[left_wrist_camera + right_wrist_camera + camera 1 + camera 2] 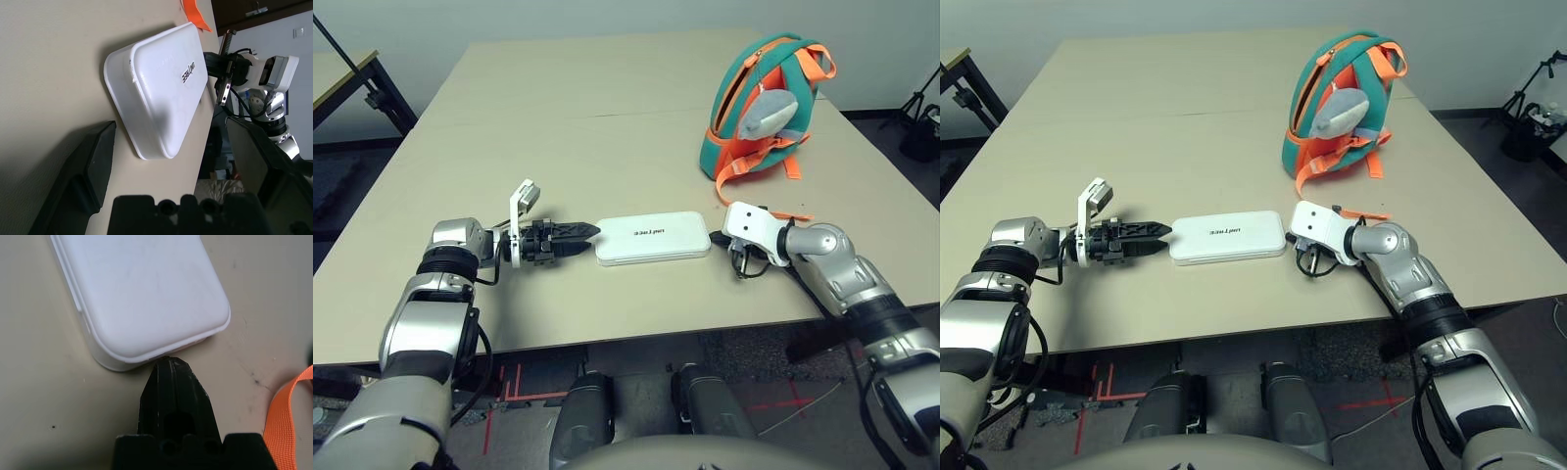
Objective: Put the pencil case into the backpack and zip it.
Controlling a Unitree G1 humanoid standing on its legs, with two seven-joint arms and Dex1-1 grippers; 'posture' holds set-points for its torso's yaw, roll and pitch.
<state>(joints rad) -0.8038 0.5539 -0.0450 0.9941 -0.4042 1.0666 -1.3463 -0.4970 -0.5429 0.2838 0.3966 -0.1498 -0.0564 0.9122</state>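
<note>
Fingers of the left gripper [570,238] spread wide apart, pinching nothing, pointing at the short end of the pencil case [653,238] at 9 o'clock, close but not touching. Fingers of the right gripper [172,366] pressed tight together into one black point, holding nothing, with the tip right against the other short end of the case at 3 o'clock. Lying flat on the tan table [558,117], near the front edge, right between the two grippers. Looks like a hard white box with round corners and a smooth shiny lid, so likely stiff, light, and slippery. Probably will not bend or squash, but may slide away on the table if pushed from one side only. Best to grab across the thin part, one finger on top and one under the bottom edge, at the short end by the open gripper. Helpful to keep the closed tip on the far end as a stop. Standing far off at 1 o'clock on the table, the backpack [766,103], teal and orange, soft and floppy, with one orange strap [781,214] trailing down near the right gripper. Likely to sag when the case goes in.
</note>
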